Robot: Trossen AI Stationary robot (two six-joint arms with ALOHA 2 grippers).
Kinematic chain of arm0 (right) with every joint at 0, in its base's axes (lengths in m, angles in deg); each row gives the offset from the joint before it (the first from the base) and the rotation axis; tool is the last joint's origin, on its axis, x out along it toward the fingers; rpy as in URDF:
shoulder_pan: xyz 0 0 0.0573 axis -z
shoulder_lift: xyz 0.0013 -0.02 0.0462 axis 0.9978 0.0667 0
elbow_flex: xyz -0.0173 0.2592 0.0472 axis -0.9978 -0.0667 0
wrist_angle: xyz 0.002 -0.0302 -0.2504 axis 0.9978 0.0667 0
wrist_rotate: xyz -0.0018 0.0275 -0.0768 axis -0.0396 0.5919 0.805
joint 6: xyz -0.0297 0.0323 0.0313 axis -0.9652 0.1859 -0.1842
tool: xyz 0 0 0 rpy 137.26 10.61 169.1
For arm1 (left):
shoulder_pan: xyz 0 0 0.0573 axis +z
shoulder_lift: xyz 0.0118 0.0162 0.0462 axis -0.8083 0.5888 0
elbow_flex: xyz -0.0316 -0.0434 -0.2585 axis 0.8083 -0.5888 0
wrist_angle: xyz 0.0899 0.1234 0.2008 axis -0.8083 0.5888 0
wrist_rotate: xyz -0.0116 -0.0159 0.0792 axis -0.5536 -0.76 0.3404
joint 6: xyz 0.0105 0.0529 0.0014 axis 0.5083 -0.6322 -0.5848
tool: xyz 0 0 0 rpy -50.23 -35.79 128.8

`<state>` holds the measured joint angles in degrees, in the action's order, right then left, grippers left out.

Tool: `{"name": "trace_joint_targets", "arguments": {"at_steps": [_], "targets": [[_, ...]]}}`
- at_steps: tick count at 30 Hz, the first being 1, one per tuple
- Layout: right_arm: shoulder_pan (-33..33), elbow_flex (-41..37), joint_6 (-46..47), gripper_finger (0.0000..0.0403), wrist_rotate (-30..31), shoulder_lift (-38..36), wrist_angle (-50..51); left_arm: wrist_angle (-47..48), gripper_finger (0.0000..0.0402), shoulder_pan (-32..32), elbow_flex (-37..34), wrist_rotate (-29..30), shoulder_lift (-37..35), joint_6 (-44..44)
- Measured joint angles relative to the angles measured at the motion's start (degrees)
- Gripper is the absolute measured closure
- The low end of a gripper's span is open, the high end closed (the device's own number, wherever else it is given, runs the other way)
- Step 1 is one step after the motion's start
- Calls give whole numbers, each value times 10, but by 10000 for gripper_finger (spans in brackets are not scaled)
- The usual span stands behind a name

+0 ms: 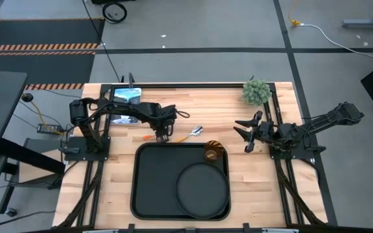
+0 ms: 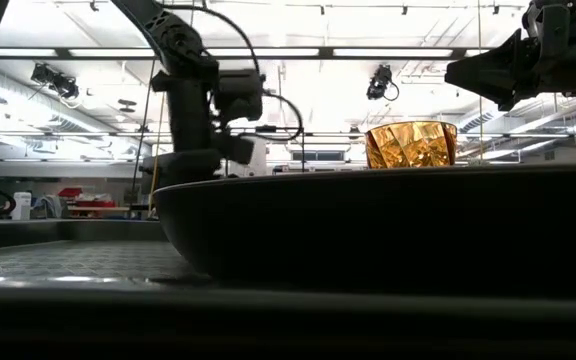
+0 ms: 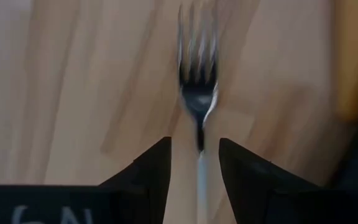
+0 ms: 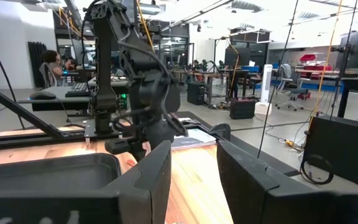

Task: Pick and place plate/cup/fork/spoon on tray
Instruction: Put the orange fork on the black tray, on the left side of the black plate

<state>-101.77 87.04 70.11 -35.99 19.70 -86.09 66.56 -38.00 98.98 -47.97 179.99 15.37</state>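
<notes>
The fork (image 3: pixel 197 81) lies on the wooden table just beyond the tray's far left corner; its orange handle (image 1: pixel 146 138) sticks out beside my left gripper (image 1: pixel 163 135). My left gripper (image 3: pixel 194 146) is open, pointing down, one finger on either side of the fork's thin neck. The spoon (image 1: pixel 192 134) lies on the table right of it. The black tray (image 1: pixel 149 188) holds the round plate (image 1: pixel 203 188) and the amber cup (image 1: pixel 212 152) (image 2: pixel 411 145). My right gripper (image 1: pixel 245 133) (image 4: pixel 194 180) is open and empty, raised right of the tray.
A small green plant (image 1: pixel 256 92) stands at the table's far right corner, and a flat printed book or magazine lies at the far left. Bare wood lies between the tray and my right arm. A person (image 4: pixel 50 62) sits at a desk in the room beyond.
</notes>
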Motion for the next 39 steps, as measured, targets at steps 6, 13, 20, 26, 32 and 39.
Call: {"name": "trace_joint_targets", "arguments": {"at_steps": [6, 13, 20, 26, 32, 39], "targets": [[0, 0, 0, 266, 0, 0, 0, -10, 259, 0, -25, -3, 0, 3], [0, 0, 0, 266, 0, 0, 0, -22, 261, 0, -37, -5, -3, 11], [0, 0, 0, 266, 0, 0, 0, -25, 308, -1, -38, 0, -2, 44], [0, 0, 0, 266, 0, 0, 0, -29, 379, -1, -38, 15, -2, 123], [0, 0, 0, 266, 0, 0, 0, -26, 387, -1, -25, 70, 2, 170], [0, 0, 0, 266, 0, 0, 0, 63, 390, 18, 100, 105, 3, 185]]}}
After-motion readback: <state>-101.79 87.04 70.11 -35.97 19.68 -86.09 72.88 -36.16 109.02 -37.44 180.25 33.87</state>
